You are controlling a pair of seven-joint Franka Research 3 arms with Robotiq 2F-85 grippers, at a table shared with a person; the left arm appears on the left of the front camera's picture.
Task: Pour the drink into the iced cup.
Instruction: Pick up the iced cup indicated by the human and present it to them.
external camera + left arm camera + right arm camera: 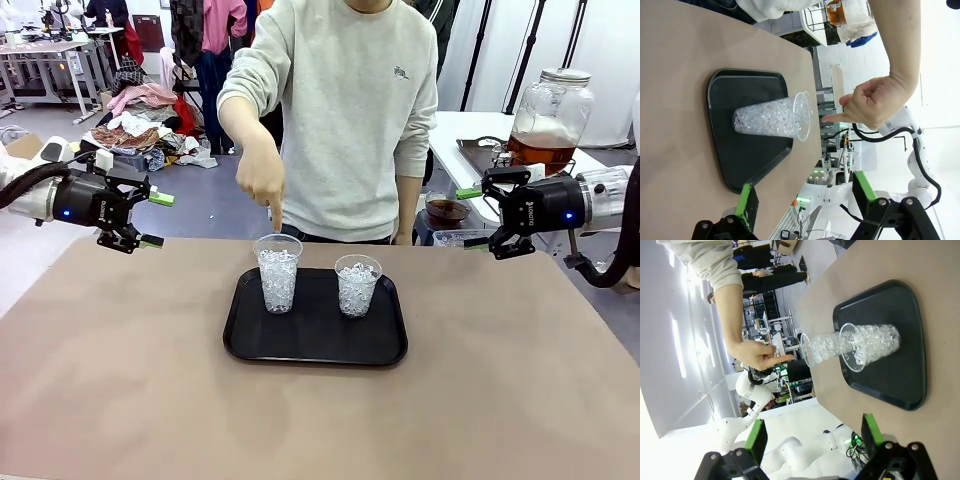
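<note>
Though neither holds anything, the left gripper (155, 220) and right gripper (472, 218) hang with jaws spread wide, fingers aimed inward toward each other, above the far corners of the table (130, 390). Between them a black tray (310, 345) lies on the table, carrying two clear cups packed with ice, the left cup (278, 275) and the right cup (357, 286), side by side. A person's hand (262, 180) points one finger straight down, just over the left cup's rim. The drink (540, 152) fills the lower part of a lidded glass jar (550, 105) on a white side table (462, 125) beyond the right gripper, well apart from the cups.
</note>
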